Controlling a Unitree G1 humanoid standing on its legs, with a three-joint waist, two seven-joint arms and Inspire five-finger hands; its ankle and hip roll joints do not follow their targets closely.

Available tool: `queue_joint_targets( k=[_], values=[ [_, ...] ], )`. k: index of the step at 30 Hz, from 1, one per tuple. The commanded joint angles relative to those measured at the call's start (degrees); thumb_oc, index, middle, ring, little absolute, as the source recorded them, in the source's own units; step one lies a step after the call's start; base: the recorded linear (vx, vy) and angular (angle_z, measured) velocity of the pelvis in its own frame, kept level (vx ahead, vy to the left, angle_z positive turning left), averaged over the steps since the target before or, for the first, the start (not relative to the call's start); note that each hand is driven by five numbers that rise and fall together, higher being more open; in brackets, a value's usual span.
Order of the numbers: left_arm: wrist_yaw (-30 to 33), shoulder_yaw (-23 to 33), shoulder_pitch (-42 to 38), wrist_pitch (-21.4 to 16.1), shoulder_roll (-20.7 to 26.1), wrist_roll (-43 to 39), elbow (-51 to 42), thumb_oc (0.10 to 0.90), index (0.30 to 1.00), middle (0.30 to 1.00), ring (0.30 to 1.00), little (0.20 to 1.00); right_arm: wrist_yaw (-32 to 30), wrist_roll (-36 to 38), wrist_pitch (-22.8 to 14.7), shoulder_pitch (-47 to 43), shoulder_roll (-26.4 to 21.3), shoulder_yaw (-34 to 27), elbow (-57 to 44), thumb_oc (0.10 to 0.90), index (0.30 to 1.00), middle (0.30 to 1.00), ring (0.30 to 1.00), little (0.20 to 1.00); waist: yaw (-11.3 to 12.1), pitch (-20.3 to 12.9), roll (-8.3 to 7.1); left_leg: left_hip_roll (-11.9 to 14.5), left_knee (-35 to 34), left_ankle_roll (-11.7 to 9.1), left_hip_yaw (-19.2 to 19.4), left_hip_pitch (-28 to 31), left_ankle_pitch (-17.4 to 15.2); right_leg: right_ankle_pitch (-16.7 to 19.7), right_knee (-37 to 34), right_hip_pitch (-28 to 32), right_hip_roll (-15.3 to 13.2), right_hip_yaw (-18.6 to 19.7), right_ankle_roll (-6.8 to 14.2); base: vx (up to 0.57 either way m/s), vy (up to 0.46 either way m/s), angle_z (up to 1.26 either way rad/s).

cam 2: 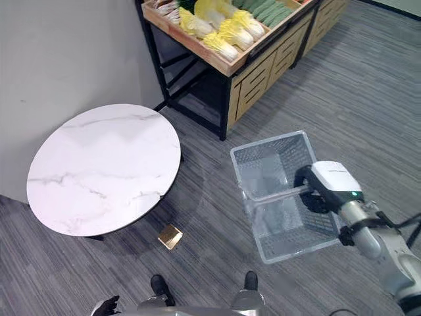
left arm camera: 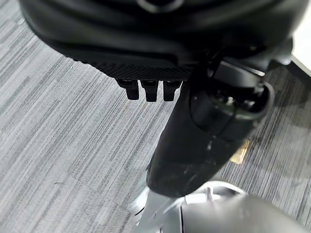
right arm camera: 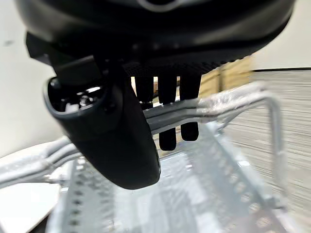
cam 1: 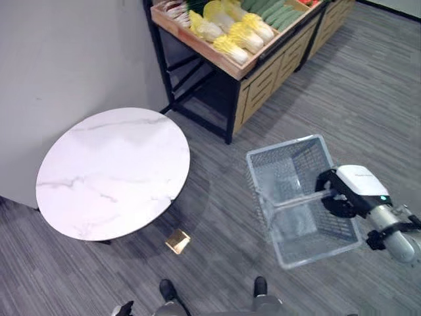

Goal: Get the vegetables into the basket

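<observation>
- Held the plastic basket (cam 1: 297, 197) by its handle (right arm camera: 204, 109) in the right hand (cam 2: 323, 186), fingers (right arm camera: 167, 114) curled over the bar and thumb (right arm camera: 112, 141) under it, as seen in the right wrist view.
- Carried clear of the grey carpet floor (cam 1: 368, 92), with nothing visible inside the basket.
- Lay well apart from the basket: the vegetables, on a wooden produce stand (cam 1: 263, 72) beyond the basket's far side.
- Rested in the stand's slanted top tray: pale yellow-green cabbages (cam 1: 237, 29), with dark green vegetables (cam 1: 273, 12) just beside them, further along the tray.
- Stood to the left of the basket, and near the stand's dark metal frame: a round white marble-patterned table (cam 1: 112, 172).
- Lay on the carpet between the table's near edge and the basket: a small gold-coloured block (cam 1: 177, 241).
- Hung low in the left wrist view over the carpet: the left hand (left arm camera: 204, 131), touching nothing, the fingers open, only their short ends (left arm camera: 148, 90) showing below the palm and the thumb standing out beside them.
</observation>
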Motion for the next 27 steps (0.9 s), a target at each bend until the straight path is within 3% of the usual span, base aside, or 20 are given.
queue_joint_targets(
  k=[1,3,4,5,7,10,13,19,23,27],
  values=[
    [0.0,0.7,-5.7,-2.4,0.4,-0.5,-1.3,0.9,1.0,1.0,1.0,1.0,-7.8,2.5,-1.7,-5.5,-0.5,-8.9,-5.8,0.4,0.3,0.3,0.3,0.3,0.7,0.3,-2.57,1.6,3.4,-2.4,-1.0,2.2,-2.5,-4.1,3.9,-1.1,4.3,2.6,-4.0,0.02,-0.232,-0.1],
    [0.1,0.7,-5.9,-2.6,0.4,-0.8,-2.0,0.9,1.0,1.0,1.0,1.0,-8.3,2.5,-1.7,-4.7,0.0,-10.0,-5.6,0.4,0.3,0.3,0.3,0.3,0.8,1.2,-2.9,2.6,8.7,-1.8,-3.0,0.6,-2.9,-3.8,4.1,-1.3,5.3,3.2,-5.5,-0.06,-0.235,-0.1],
    [0.7,1.0,-5.9,-3.0,0.3,-1.9,-2.7,0.9,1.0,1.0,1.0,1.0,-8.7,2.5,-1.7,-5.8,-0.5,-9.1,-3.9,0.4,0.3,0.3,0.3,0.3,2.6,2.3,-3.51,-1.3,10.1,-0.3,-13.8,-1.8,-3.3,-3.7,4.5,-1.6,5.7,5.7,-6.1,-0.05,-0.183,-0.26],
    [1.0,1.0,-5.7,-3.3,0.0,-2.6,-2.9,0.9,1.0,1.0,1.0,1.0,-8.9,2.6,-2.0,-6.6,-0.7,-8.2,-3.0,0.4,0.3,0.3,0.3,0.3,4.0,2.6,-3.98,-5.1,9.5,1.1,-20.5,-3.4,-5.7,-3.7,4.6,-1.6,5.7,7.5,-6.3,0.02,-0.131,-0.48],
    [1.0,1.2,-5.4,-3.4,0.3,-3.4,-2.5,0.9,1.0,1.0,1.0,1.0,-9.1,2.8,-2.0,-7.3,-0.7,-7.7,-2.1,0.4,0.3,0.3,0.3,0.3,4.6,2.7,-4.49,-7.5,8.4,1.6,-25.9,-4.9,-6.4,-3.4,4.6,-1.9,6.4,9.9,-6.1,0.07,-0.095,-0.8],
    [0.9,0.9,-5.4,-3.8,0.3,-3.8,-2.5,0.9,1.0,1.0,1.0,1.0,-9.1,3.0,-2.2,-7.4,-0.7,-7.8,-2.0,0.4,0.3,0.3,0.3,0.3,4.7,2.3,-4.41,-8.0,6.9,1.5,-28.2,-6.5,-5.0,-3.3,4.8,-2.2,6.8,11.1,-6.0,0.07,-0.007,-0.66],
    [1.3,-0.1,-5.3,-4.0,0.3,-3.4,-2.2,0.9,1.0,1.0,1.0,1.0,-9.5,2.6,-2.4,-8.3,-1.1,-7.4,-0.9,0.4,0.3,0.3,0.3,0.3,5.3,2.6,-3.64,-9.8,4.6,1.0,-34.9,-8.5,-2.8,-4.4,6.0,-1.9,8.1,15.1,-5.7,0.14,0.126,-0.77],
    [0.8,-0.8,-5.7,-4.0,0.4,-3.0,-1.9,0.9,1.0,1.0,1.0,1.0,-8.6,2.8,-1.7,-7.2,0.1,-7.6,-0.6,0.4,0.3,0.3,0.3,0.3,4.6,1.0,-4.31,-10.6,3.5,2.9,-30.1,-5.6,-5.3,-4.5,5.7,-2.5,6.0,18.6,-3.9,0.1,0.232,-0.56],
    [0.9,-0.7,-6.0,-4.1,1.4,-2.5,-1.9,0.9,1.0,1.0,1.0,1.0,-9.2,3.2,-1.3,-9.7,2.7,-5.6,1.0,0.4,0.3,0.3,0.3,0.3,4.5,0.8,-5.53,-11.8,5.7,5.2,-25.7,-5.0,-8.5,-2.5,5.6,-4.0,3.6,21.4,-1.7,0.02,0.241,-0.32],
    [1.0,-0.3,-6.0,-4.2,2.0,-2.1,-2.1,0.9,1.0,1.0,1.0,1.0,-9.5,2.9,-0.9,-10.5,4.2,-4.7,2.4,0.4,0.3,0.3,0.3,0.3,4.8,0.7,-6.01,-12.3,6.3,6.0,-23.9,-4.7,-9.7,-1.2,5.8,-5.3,2.6,22.1,-0.5,-0.01,0.143,-0.42]
  ],
)
